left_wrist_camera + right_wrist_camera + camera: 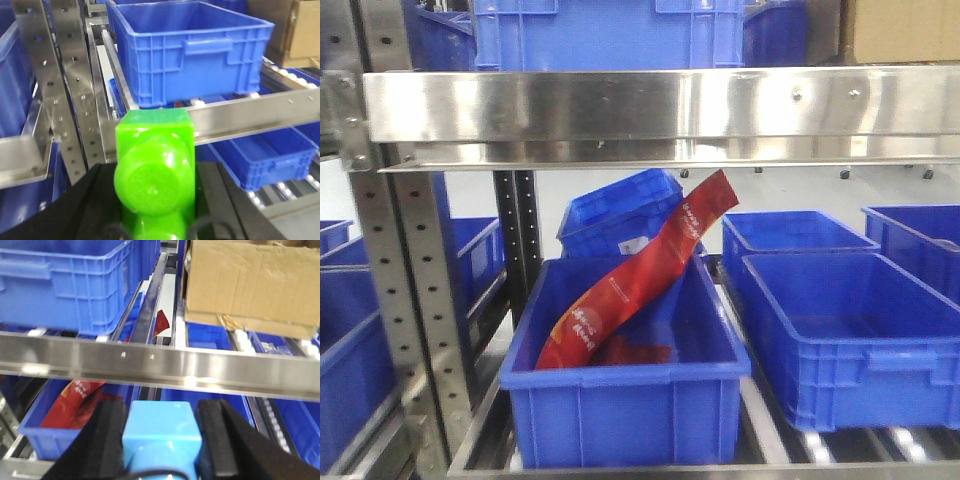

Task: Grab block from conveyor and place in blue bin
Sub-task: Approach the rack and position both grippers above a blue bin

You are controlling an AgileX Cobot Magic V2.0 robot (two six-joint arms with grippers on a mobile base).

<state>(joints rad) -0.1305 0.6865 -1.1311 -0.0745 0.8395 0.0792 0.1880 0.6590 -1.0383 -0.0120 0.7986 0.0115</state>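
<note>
In the left wrist view a bright green block (155, 145) with a round stud facing the camera sits between black fingers (92, 200); my left gripper (155, 180) is shut on it, in front of a steel rack rail. In the right wrist view my right gripper (162, 432) is shut on a light blue block (160, 422), held just before a steel rail (150, 362). A blue bin (47, 437) holding red packets lies below, to the left. The front view shows that blue bin (620, 405) with a long red packet (640, 275) leaning out. The conveyor is out of view.
Steel shelf rails (650, 110) and perforated uprights (65, 85) cross all views. A large blue bin (190, 50) stands on the upper rollers and another (270, 157) below it. A cardboard box (250, 285) sits on the upper right shelf. More blue bins (850, 340) fill the lower shelf.
</note>
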